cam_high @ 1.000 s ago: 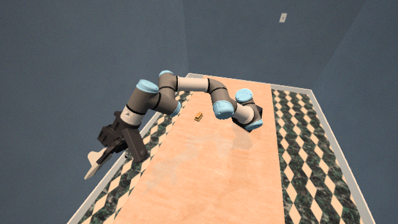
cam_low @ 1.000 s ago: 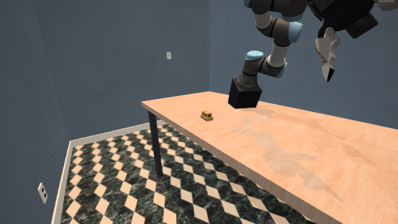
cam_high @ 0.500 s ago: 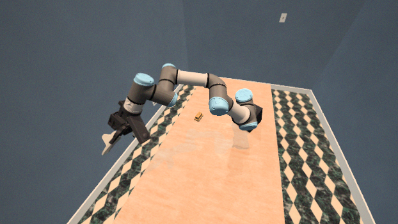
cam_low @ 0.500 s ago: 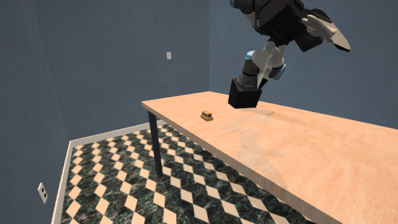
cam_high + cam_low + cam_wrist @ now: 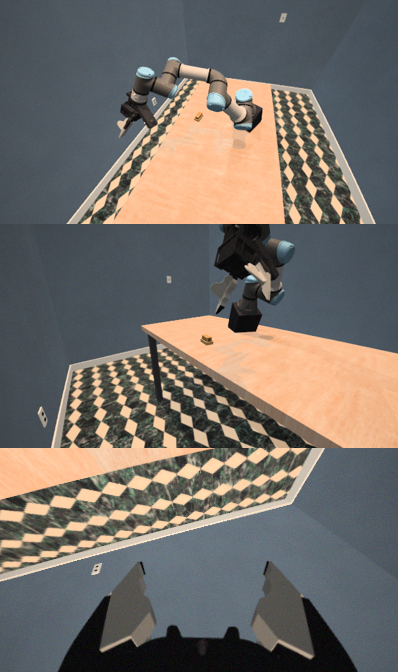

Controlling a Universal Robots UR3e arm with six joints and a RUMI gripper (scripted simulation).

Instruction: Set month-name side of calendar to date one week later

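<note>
exterior view: one small calendar [image 5: 198, 116] [image 5: 206, 340], on the wooden table [image 5: 205, 166] [image 5: 288, 371] [image 5: 60, 468], near the arm's black base [image 5: 258, 116] [image 5: 244, 320]; digits too small to read. one gripper [image 5: 135, 128] [image 5: 244, 306] [image 5: 203, 562], raised, jaws spread wide, nothing grasped.

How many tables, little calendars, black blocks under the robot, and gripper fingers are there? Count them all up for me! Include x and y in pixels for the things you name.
Table [image 5: 201, 173] [image 5: 288, 368] [image 5: 60, 468]: 1
Calendar [image 5: 198, 116] [image 5: 206, 340]: 1
Black block [image 5: 258, 117] [image 5: 244, 322]: 1
Gripper fingers [image 5: 125, 128] [image 5: 225, 289]: 2
Total: 5
</note>
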